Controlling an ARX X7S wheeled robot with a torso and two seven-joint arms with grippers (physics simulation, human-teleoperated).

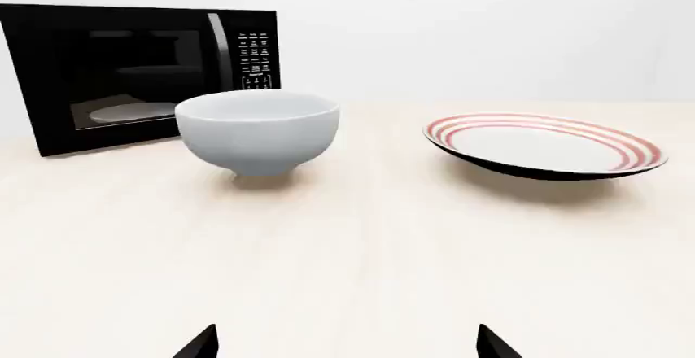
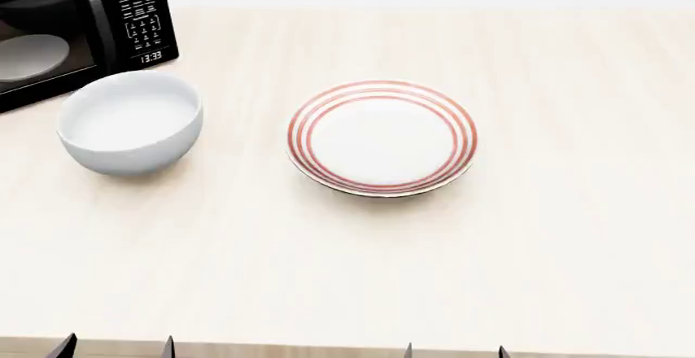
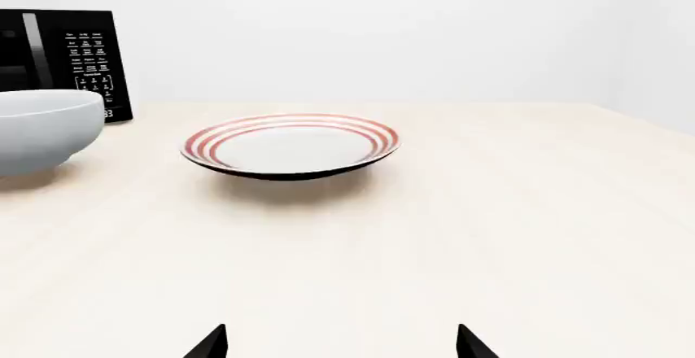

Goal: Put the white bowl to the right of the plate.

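Observation:
The white bowl (image 2: 130,122) stands upright on the light wooden table, left of the plate (image 2: 382,136) and just in front of the microwave. It also shows in the left wrist view (image 1: 259,130) and at the edge of the right wrist view (image 3: 44,130). The plate, with red rings, lies flat at the table's middle (image 1: 543,144) (image 3: 291,144). My left gripper (image 2: 117,348) is open and empty at the table's near edge, well short of the bowl (image 1: 345,343). My right gripper (image 2: 454,351) is open and empty at the near edge, short of the plate (image 3: 341,343).
A black microwave (image 2: 76,24) stands at the back left with a glass turntable inside; it also shows in the left wrist view (image 1: 142,69). The table (image 2: 575,211) stretches bare to the right of the plate.

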